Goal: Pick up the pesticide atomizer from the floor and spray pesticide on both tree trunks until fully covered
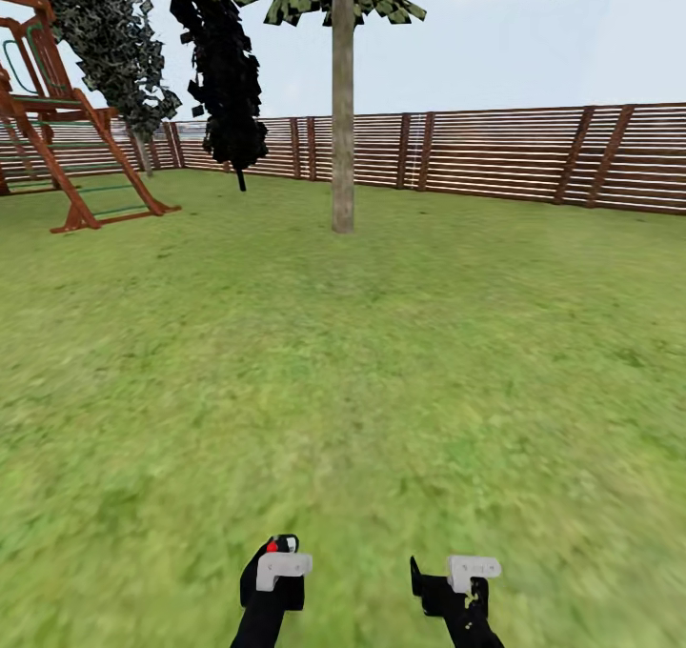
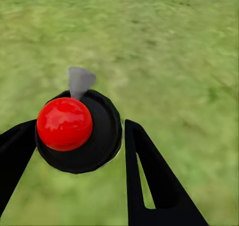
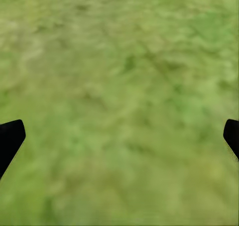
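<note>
Left gripper [image 1: 274, 557]: low in the head view, closed around the pesticide atomizer [image 1: 278, 544]. Seen from the left wrist, black round atomizer [image 2: 79, 131] with red cap and grey tip, wedged between the two black fingers [image 2: 149, 176], above grass.

Right gripper [image 1: 448, 577]: low in the head view, beside the left one, spread wide and empty. From the right wrist, fingertips [image 3: 10, 138] at the far edges, lawn [image 3: 119, 106] between.

Tree [image 1: 343, 95]: straight grey-brown trunk, standing on the lawn [image 1: 381, 343] ahead, well apart from both grippers, green crown above.

Fence [image 1: 495, 152]: brown slats, behind the tree.

Play tower [image 1: 67, 143]: reddish wood, far left.

Dark-leaved thin trees [image 1: 224, 76]: near the fence, left of the trunk.
</note>
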Robot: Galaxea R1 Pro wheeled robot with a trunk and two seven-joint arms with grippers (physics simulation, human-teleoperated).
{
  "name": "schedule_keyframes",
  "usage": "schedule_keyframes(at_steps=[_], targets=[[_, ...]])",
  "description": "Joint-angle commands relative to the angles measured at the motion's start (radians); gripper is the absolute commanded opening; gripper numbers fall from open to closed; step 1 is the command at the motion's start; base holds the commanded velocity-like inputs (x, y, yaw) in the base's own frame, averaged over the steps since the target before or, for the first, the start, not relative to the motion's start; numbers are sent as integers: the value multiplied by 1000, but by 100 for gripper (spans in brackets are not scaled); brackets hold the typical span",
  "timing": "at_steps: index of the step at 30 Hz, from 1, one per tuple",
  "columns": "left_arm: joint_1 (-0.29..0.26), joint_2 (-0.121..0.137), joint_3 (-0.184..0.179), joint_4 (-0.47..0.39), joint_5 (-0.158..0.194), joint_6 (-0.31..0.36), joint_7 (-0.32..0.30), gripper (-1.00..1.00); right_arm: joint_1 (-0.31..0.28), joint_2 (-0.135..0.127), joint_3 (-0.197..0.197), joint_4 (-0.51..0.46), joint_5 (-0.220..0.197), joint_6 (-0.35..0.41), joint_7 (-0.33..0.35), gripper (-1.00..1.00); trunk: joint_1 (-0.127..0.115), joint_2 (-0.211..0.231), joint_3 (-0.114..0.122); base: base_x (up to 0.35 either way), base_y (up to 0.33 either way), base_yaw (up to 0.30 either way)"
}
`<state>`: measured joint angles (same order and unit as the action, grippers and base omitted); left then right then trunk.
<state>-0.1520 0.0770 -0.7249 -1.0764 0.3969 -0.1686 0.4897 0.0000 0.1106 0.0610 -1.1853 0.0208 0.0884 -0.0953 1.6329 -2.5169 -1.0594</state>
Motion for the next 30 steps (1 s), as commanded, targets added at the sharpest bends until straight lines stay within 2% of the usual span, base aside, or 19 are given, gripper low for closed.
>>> schedule_keyframes(at_steps=[1,30], targets=[[-1,1,-5,0,10,-7,6,-100,0,0,2,-2,2,7,-6,100,0,0,-1,335,0,-2],[-1,1,-5,1,10,-7,7,-100,0,0,2,-2,2,7,-6,100,0,0,-1,335,0,0]])
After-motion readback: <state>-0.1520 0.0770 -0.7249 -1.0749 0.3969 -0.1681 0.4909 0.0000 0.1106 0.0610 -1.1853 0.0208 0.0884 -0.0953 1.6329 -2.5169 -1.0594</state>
